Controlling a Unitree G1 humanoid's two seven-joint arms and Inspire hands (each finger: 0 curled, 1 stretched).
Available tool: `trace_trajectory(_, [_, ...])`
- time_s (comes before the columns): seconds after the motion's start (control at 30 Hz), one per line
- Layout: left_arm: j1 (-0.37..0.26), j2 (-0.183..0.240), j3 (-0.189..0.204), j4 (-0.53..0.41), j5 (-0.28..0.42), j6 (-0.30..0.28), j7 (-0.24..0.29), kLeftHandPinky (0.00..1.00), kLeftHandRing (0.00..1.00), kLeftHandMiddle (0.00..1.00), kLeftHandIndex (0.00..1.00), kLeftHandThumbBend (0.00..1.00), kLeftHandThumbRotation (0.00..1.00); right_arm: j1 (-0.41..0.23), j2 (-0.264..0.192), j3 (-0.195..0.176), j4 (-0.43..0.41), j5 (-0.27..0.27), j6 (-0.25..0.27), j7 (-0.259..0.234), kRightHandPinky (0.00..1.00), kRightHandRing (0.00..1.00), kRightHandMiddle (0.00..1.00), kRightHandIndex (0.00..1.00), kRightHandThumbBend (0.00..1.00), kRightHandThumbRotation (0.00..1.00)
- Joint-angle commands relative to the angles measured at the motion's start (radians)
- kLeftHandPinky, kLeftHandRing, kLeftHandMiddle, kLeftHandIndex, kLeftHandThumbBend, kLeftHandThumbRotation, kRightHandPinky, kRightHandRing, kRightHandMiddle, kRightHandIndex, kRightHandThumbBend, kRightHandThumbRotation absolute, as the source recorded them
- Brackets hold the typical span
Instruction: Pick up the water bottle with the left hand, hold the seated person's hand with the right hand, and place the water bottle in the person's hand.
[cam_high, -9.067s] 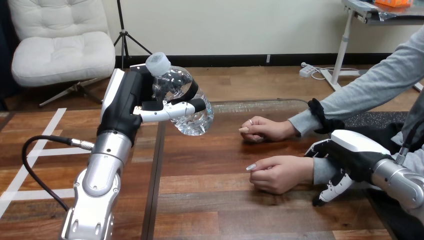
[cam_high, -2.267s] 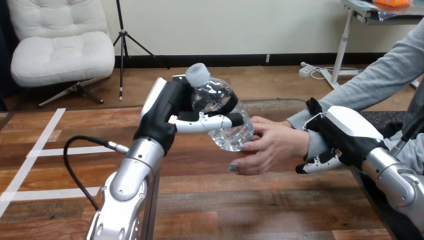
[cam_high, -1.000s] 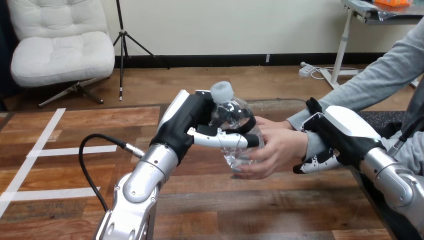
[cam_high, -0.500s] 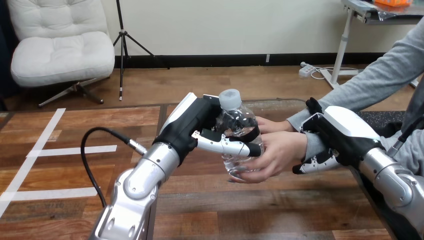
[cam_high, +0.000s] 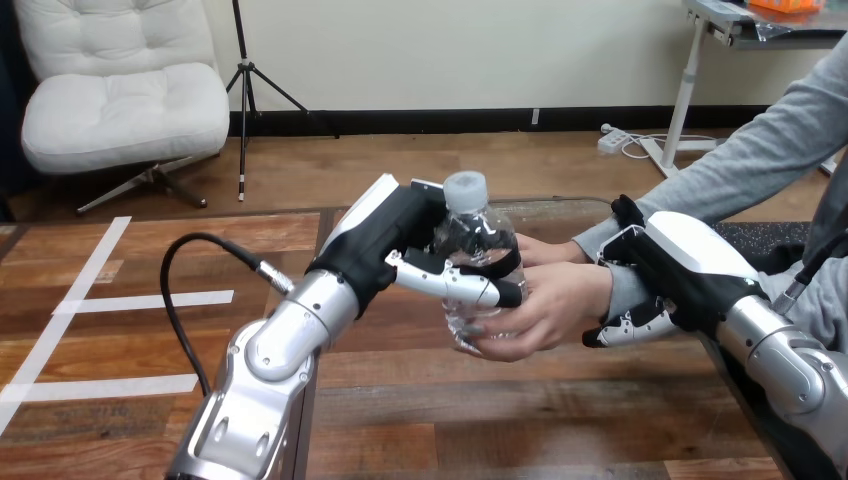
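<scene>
Above the desk (cam_high: 450, 400), the left robot hand (cam_high: 390, 235) grips the upright clear water bottle (cam_high: 475, 232), whose lower part sits in the person's nearer hand (cam_high: 545, 305), while the right robot hand (cam_high: 690, 270) curls round that hand's wrist (cam_high: 622, 290).

Left-to-right: left hand (cam_high: 383, 238), water bottle (cam_high: 472, 214), person's hand (cam_high: 551, 304), right hand (cam_high: 684, 268).

Left hand (cam_high: 392, 240) curled round water bottle (cam_high: 468, 222), person's hand (cam_high: 550, 300) cupping its lower half, right hand (cam_high: 685, 272) clasping person's wrist (cam_high: 614, 287)
</scene>
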Motion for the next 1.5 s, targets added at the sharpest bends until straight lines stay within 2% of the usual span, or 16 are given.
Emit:
trace_trajectory(0.0, [-0.093,0.006,0.0,-0.001,-0.003,-0.042,-0.003,0.19,0.25,0.31,0.37,0.66,0.0,-0.022,0.007,-0.034,-0.03,0.026,-0.003,-0.004,0.23,0.27,0.32,0.33,0.74,0.0])
trace_trajectory(0.57, [-0.103,-0.012,0.009,0.01,-0.019,-0.068,0.012,0.22,0.29,0.34,0.38,0.68,0.0,-0.021,0.011,-0.034,-0.032,0.036,0.005,0.005,0.22,0.26,0.31,0.32,0.73,0.0])
trace_trajectory(1.47, [-0.095,-0.017,0.008,0.0,-0.022,-0.063,0.007,0.23,0.29,0.35,0.38,0.68,0.0,-0.022,0.008,-0.032,-0.029,0.034,0.002,0.001,0.23,0.27,0.32,0.33,0.73,0.0])
